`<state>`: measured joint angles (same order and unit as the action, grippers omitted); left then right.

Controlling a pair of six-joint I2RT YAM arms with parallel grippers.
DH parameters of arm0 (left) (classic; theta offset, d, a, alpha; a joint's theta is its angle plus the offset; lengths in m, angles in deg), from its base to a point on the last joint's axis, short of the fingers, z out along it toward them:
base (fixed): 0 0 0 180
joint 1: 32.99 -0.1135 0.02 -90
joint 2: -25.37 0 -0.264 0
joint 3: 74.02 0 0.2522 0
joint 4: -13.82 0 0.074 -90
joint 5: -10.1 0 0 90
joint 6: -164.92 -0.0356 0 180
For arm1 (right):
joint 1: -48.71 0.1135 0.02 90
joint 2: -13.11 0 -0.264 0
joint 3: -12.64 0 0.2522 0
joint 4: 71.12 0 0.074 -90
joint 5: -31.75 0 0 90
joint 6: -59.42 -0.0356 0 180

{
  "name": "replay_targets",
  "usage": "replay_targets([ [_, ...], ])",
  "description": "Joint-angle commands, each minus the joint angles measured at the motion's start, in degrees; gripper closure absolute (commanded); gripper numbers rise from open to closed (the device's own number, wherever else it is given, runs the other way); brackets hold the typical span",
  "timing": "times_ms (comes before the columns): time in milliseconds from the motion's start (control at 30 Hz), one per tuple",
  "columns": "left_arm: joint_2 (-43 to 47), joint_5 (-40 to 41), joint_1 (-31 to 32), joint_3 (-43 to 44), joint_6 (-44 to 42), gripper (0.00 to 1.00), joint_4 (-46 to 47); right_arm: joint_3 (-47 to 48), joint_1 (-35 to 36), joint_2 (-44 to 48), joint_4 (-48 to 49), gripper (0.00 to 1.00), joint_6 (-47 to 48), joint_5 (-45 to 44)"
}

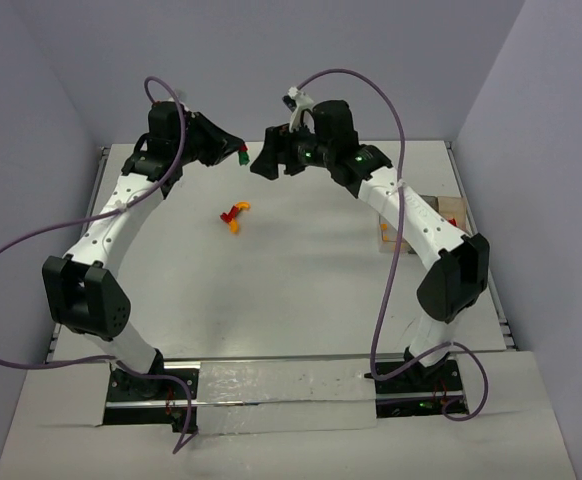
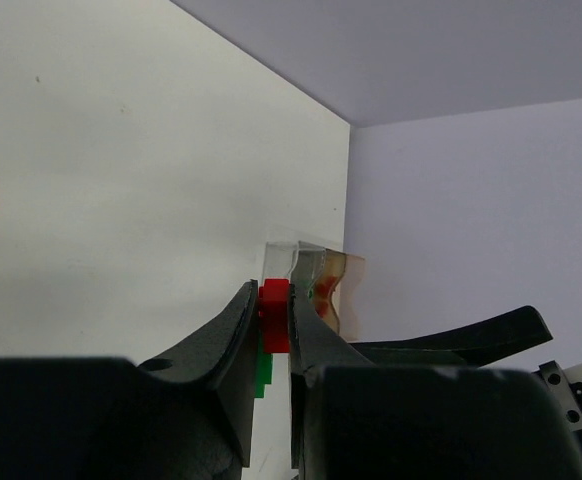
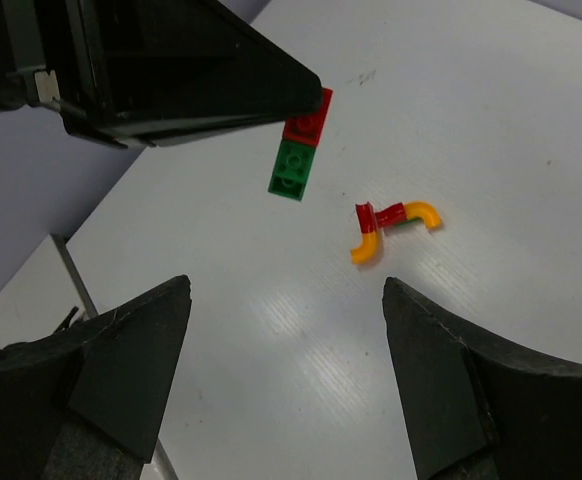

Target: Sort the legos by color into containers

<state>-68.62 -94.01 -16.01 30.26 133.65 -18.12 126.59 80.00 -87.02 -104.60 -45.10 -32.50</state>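
"Top external view, far side of the table (image 1: 301, 290): what has the left gripper (image 1: 241, 152) got?"

"Its jaws are pinched tight on a red brick (image 2: 275, 318), with a green brick (image 2: 263, 372) joined to its end. The pair hangs in the air, off the table."

"And the right gripper (image 3: 286, 290)?"

"Spread wide, nothing between its fingers. It faces the left one, close by, with those two bricks just ahead of it."

"Any other legos?"

"A small cluster of red and orange-yellow pieces (image 1: 234, 217) lies on the table, apart from both grippers. The containers (image 1: 453, 210) sit at the right edge, mostly hidden behind the right arm. Through one clear wall something red shows."
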Motion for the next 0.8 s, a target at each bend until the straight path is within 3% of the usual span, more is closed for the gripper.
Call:
replay_targets([
  [0, 0.39, -2.60, 0.43, 1.15, 3.06, 1.00, 3.41, 5.29, 1.58, -2.80, 0.56, 0.16, 0.19, -5.45],
  [500, -0.61, -5.09, 2.00, 0.67, 5.61, 1.00, 4.55, 8.93, 2.46, -6.87, 0.38, 0.26, -1.25, -8.68],
  [633, -0.93, -5.14, 2.43, 0.53, 5.68, 1.00, 4.55, 9.04, 2.46, -7.17, 0.66, 0.38, -1.38, -8.19],
  [767, -1.40, -4.96, 2.75, 0.68, 5.67, 1.00, 4.49, 9.21, 2.46, -7.55, 0.68, 0.62, -1.45, -8.05],
])
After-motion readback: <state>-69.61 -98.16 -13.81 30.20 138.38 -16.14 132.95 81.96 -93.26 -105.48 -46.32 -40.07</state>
